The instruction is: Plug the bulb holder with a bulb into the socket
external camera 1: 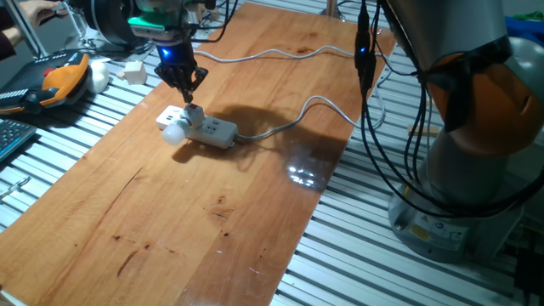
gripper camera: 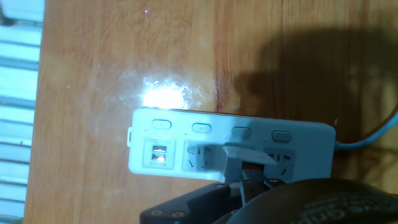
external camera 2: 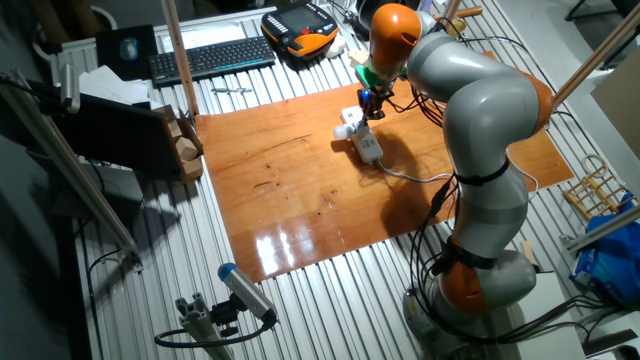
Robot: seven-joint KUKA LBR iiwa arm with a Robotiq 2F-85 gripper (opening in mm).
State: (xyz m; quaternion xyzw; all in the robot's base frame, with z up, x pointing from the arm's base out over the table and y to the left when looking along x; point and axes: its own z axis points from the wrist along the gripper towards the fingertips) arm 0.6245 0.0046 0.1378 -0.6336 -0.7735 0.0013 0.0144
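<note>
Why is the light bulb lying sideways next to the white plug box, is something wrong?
Nothing looks broken. The bulb holder with a bulb sticks out sideways over the edge of the socket because that is its shape, and the gripper is at it, right over the outlets. The grey cable just snakes away across the wooden board.

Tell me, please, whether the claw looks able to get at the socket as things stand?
Probably yes: the claw hangs right over the socket on the wooden table, fingers pointing down, with only the bulb holder with a bulb beneath it. Nothing else crowds the strip.
</note>
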